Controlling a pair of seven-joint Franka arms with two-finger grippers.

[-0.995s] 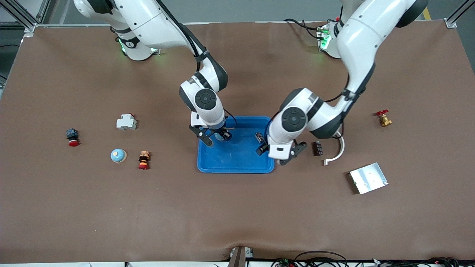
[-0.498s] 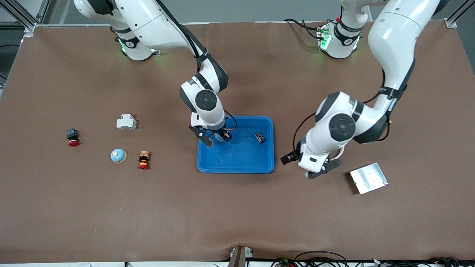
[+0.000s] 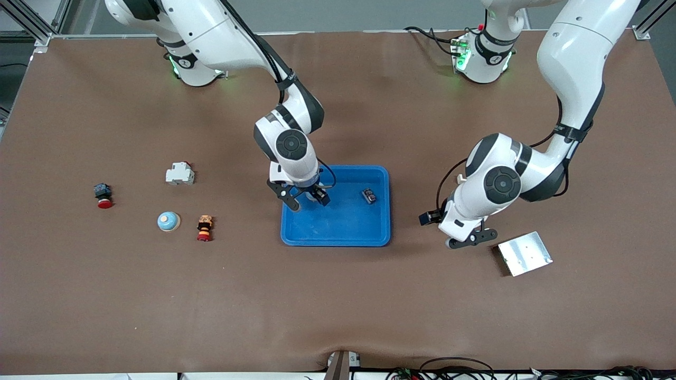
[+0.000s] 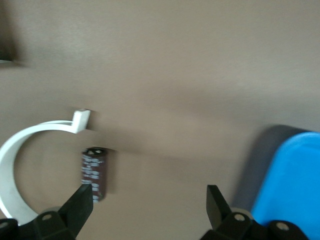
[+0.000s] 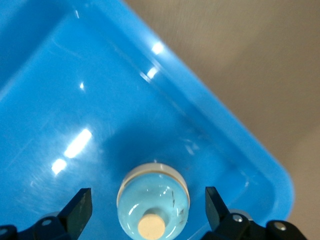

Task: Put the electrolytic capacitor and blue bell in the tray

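Note:
The blue tray [image 3: 338, 227] lies mid-table. My right gripper [image 3: 309, 200] hangs open over its corner toward the right arm's end. In the right wrist view a light blue bell [image 5: 153, 199] with a beige button rests on the tray floor [image 5: 75, 100] between the spread right gripper [image 5: 147, 195] fingers, untouched. A small dark part [image 3: 369, 196] also lies in the tray. My left gripper [image 3: 471, 238] is open over bare table beside the tray. Under the left gripper [image 4: 150, 192], a dark maroon electrolytic capacitor [image 4: 94, 172] lies on the table by one fingertip [image 4: 84, 196].
A second light blue bell [image 3: 169, 221], an orange and red button [image 3: 204, 227], a black and red button [image 3: 103, 196] and a white block [image 3: 179, 173] lie toward the right arm's end. A silver plate [image 3: 524, 253] sits beside the left gripper. A white curved piece [image 4: 20, 150] lies by the capacitor.
The right gripper has opened and let go of the bell in the tray. The left arm has swung away from the tray to the table near the silver plate.

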